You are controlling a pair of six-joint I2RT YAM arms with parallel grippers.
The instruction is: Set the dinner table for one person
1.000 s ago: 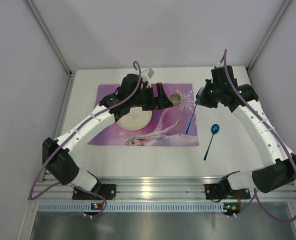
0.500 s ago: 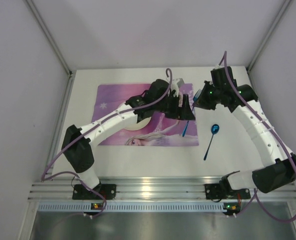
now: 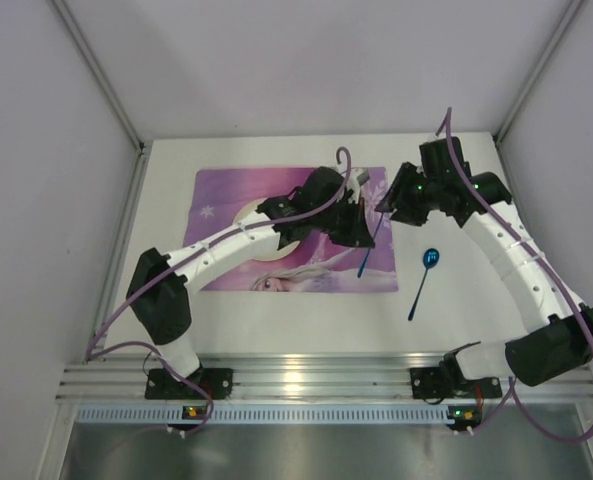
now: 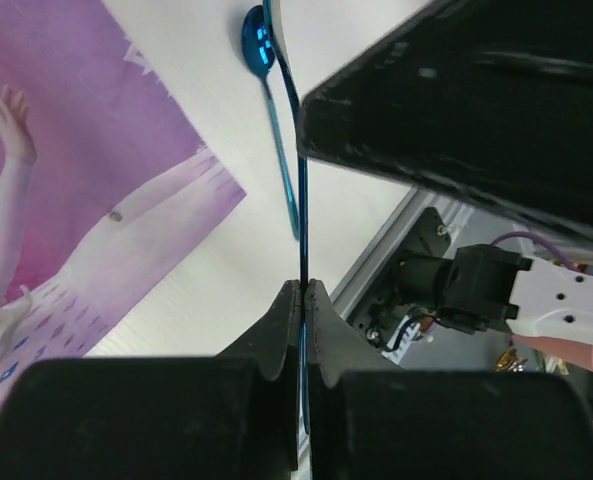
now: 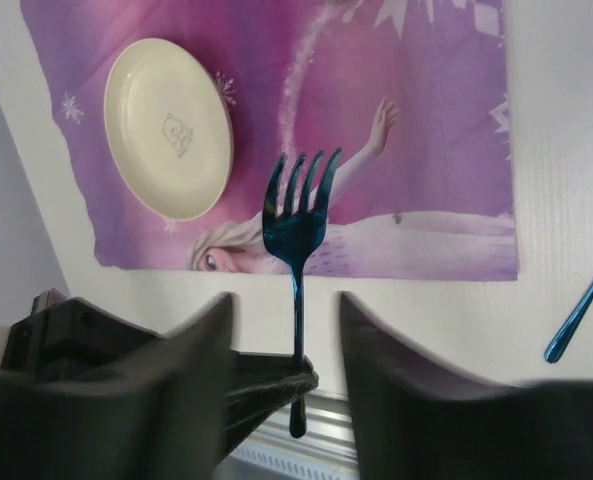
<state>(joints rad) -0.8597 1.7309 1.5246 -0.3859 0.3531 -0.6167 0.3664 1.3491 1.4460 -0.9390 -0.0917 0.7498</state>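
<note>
A blue fork (image 5: 296, 220) hangs above the right part of the purple placemat (image 3: 226, 195) on the white dinner table (image 3: 166, 300). My left gripper (image 3: 361, 222) is shut on the fork's handle (image 4: 302, 250), seen edge-on between its pads. My right gripper (image 3: 386, 205) sits just right of it, open, with its fingers (image 5: 211, 330) standing on either side of the fork without touching it. A blue spoon (image 3: 423, 280) lies on the table right of the placemat. On the mat a cream plate (image 5: 171, 125) is partly hidden under the left arm in the top view.
The left arm stretches diagonally across the placemat. Grey walls close in the table on three sides, and an aluminium rail (image 3: 306, 375) with the arm bases runs along the near edge. The spoon's bowl (image 4: 259, 45) lies near the mat's corner.
My left arm swung right across the placemat to the fork and shut on its handle. My right gripper, shut on the fork before, has opened.
</note>
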